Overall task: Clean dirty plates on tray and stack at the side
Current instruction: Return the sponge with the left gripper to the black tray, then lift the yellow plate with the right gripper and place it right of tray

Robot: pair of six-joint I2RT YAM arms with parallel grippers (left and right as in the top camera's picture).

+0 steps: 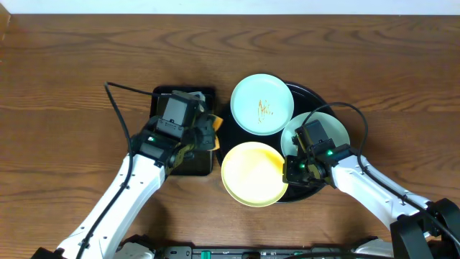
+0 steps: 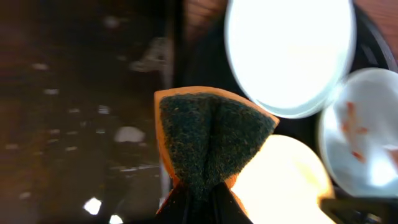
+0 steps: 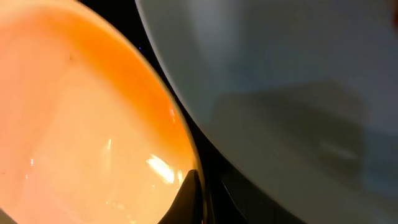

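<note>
Seen from overhead, the yellow plate (image 1: 251,174) lies at four o'clock from the sponge (image 2: 211,134) clamped in the left gripper (image 2: 199,202), its rim pinched by the right gripper (image 1: 293,171).

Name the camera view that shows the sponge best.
Left wrist: the sponge fills mid-frame, its dark scrub face and orange backing pinched in the left gripper. Overhead shows it small and partly hidden. Right wrist shows none of it.

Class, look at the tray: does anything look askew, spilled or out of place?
The yellow plate overhangs the tray's near-left rim, partly over the table. The far plate carries a brown-orange smear. The sponge is folded in the left gripper's pinch.
</note>
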